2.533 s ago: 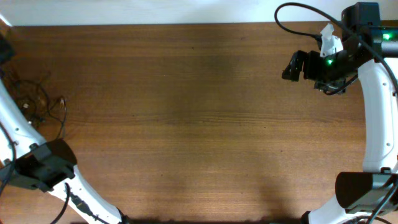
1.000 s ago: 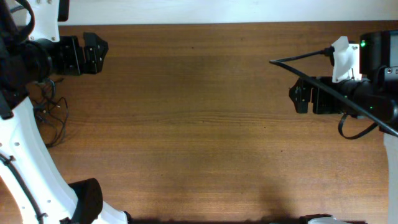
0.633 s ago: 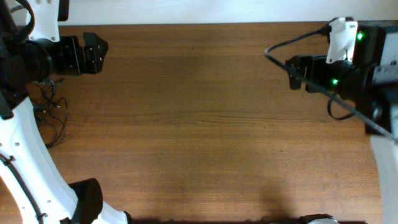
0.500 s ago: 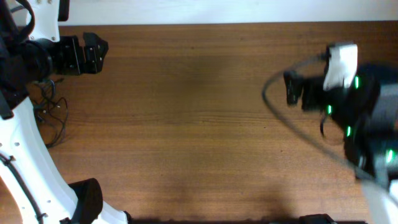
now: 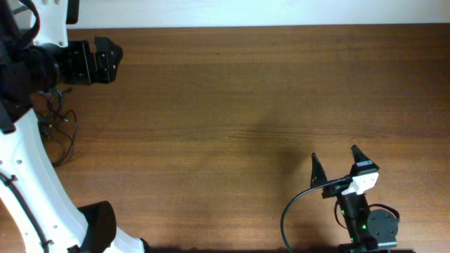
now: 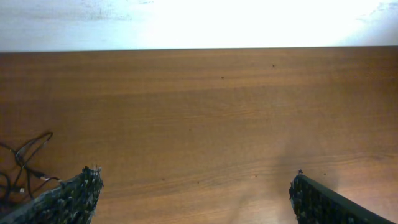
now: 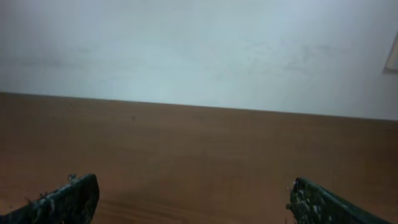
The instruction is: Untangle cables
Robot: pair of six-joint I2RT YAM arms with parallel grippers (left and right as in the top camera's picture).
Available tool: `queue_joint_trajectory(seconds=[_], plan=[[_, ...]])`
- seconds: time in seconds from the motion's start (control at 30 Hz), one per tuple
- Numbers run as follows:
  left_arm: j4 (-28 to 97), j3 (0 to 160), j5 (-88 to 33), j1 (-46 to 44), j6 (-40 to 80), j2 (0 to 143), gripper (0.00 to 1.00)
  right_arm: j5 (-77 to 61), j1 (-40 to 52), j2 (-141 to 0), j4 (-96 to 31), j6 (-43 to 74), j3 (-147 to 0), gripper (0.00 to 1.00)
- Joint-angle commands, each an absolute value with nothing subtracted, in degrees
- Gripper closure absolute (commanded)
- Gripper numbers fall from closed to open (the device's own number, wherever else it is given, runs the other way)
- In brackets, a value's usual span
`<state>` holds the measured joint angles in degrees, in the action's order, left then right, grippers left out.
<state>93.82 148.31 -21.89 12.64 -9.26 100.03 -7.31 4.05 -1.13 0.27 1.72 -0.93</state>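
The cables (image 5: pixel 59 124) are thin black cords in a loose tangle at the table's left edge, partly hidden under my white left arm. In the left wrist view they show as loops at the lower left (image 6: pixel 26 163). My left gripper (image 5: pixel 117 60) hangs at the back left, pointing right, beyond the cables and apart from them; it is open (image 6: pixel 196 176) with only bare wood between its fingers. My right gripper (image 5: pixel 335 155) is at the front right, far from the cables, open (image 7: pixel 192 182) and empty. No cables appear in the right wrist view.
The brown wooden table (image 5: pixel 225 105) ends at a white wall along the back (image 6: pixel 199 22). A thick black arm cable (image 5: pixel 290 207) loops beside my right wrist near the front edge. My left arm's white link (image 5: pixel 31 176) runs down the left side.
My right arm has swung from the back right down to the front right. My left gripper rose to the back left after the oldest frame and has stayed still since. The left has opened; the right remains open.
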Motion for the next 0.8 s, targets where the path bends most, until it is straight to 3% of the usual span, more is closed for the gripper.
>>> queue_joint_trajectory(seconds=[0.0,0.77], plan=[[93.8,148.3,-22.1,12.4,-10.0,100.4,0.01,-6.8,3.7,-0.2,-0.7,1.9,-0.3,0.01],[93.8,148.3,-22.1,12.4,-10.0,100.4,0.01,-8.3,3.7,-0.2,-3.7,1.9,-0.3,0.01]])
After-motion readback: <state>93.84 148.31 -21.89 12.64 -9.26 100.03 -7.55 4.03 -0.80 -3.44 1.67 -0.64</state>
